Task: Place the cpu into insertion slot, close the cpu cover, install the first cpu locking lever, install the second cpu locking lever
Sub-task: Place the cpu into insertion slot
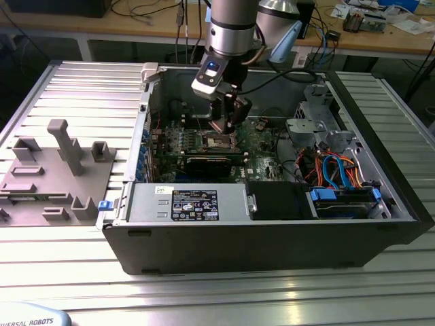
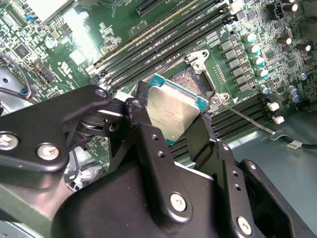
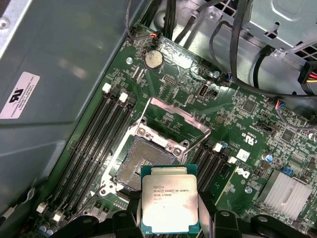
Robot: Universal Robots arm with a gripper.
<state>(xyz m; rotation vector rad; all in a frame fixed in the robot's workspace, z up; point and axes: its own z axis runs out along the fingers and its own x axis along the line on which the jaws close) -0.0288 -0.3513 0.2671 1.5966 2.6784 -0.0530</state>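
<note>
Right now the gripper [image 1: 228, 125] clamps the cpu [image 3: 169, 198] by its edges, holding it just above the open socket [image 3: 141, 166] on the motherboard [image 3: 183, 89], toward the far side of the case [image 1: 272, 238]. The cpu cover [image 3: 179, 114] stands raised beside the socket.

The end effector [image 2: 167, 116] grips the cpu [image 2: 172, 110] by opposite edges between its black fingers [image 2: 143, 130], tilted over the open socket [image 2: 192, 78] on the green motherboard [image 2: 124, 25], beside long memory slots [image 2: 163, 35].
</note>
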